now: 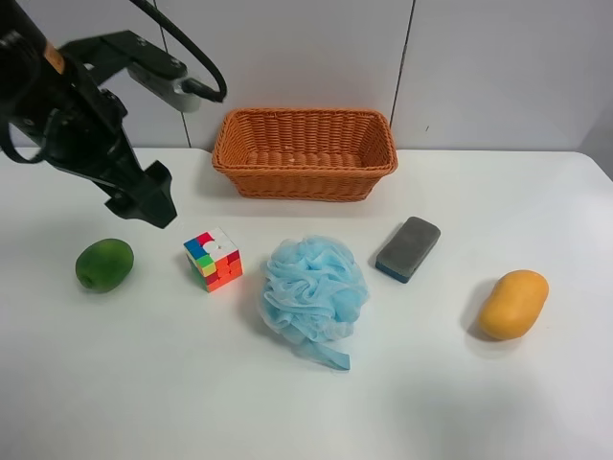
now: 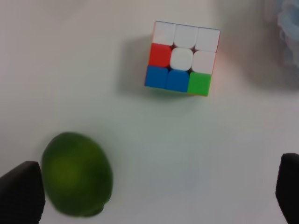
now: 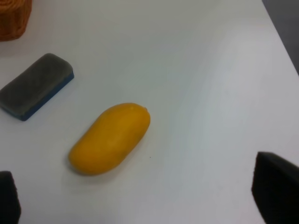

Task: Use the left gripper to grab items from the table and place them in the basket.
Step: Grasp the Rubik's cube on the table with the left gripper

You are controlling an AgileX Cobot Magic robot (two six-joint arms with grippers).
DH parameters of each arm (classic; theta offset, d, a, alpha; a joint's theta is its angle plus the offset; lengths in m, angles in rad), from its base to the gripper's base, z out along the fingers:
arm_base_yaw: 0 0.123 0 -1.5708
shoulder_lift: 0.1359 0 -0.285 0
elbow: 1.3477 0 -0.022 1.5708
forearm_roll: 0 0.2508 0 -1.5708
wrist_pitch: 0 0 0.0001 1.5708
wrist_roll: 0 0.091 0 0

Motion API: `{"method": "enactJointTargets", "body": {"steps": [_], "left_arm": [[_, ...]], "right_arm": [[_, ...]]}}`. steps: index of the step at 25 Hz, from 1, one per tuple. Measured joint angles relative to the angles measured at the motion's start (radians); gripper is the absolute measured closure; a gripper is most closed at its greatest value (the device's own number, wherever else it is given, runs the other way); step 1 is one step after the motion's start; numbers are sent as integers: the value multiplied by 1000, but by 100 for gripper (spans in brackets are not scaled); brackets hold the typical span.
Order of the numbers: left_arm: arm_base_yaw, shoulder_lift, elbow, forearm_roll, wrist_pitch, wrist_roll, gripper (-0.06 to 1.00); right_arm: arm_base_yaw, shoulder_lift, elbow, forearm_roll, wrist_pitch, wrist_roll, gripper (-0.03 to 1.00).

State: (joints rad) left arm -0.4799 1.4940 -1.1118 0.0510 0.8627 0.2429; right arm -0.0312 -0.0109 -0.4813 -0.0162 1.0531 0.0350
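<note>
My left gripper point(image 1: 146, 199) hangs above the white table point(image 1: 144, 383), over and behind the green mango point(image 1: 104, 264) and left of the puzzle cube point(image 1: 214, 259). In the left wrist view the left gripper point(image 2: 154, 198) is open and empty, with the green mango point(image 2: 77, 173) by one fingertip point(image 2: 21, 193) and the cube point(image 2: 182, 58) farther off. The blue bath pouf point(image 1: 313, 292), grey eraser point(image 1: 408, 247) and yellow mango point(image 1: 513, 304) lie to the right. The wicker basket point(image 1: 305, 177) stands at the back. My right gripper point(image 3: 149, 198) is open, facing the yellow mango point(image 3: 110, 138) at a slant.
The eraser point(image 3: 36, 85) and a corner of the basket point(image 3: 14, 18) show in the right wrist view. An edge of the pouf point(image 2: 289, 18) shows in the left wrist view. A grey panelled wall rises behind the table. The right arm is out of the exterior view.
</note>
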Motion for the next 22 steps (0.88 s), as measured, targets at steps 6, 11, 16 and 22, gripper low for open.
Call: {"method": "enactJointTargets", "body": {"steps": [6,11,16,22], "left_arm": [[-5,114,0,-5,-63,17,-5],[-5,173,-1,-14,-108,18,-5],[-5,229,-1,-15,-155,21,-5],[-5,295,-1,-32,-203,44,-5]], "right_arm": [[0,0,0,0,0,0,-3],[0,0,0,0,0,0,-3],[0,0,0,0,0,0,-3],[0,0,0,0,0,0,-3]]}}
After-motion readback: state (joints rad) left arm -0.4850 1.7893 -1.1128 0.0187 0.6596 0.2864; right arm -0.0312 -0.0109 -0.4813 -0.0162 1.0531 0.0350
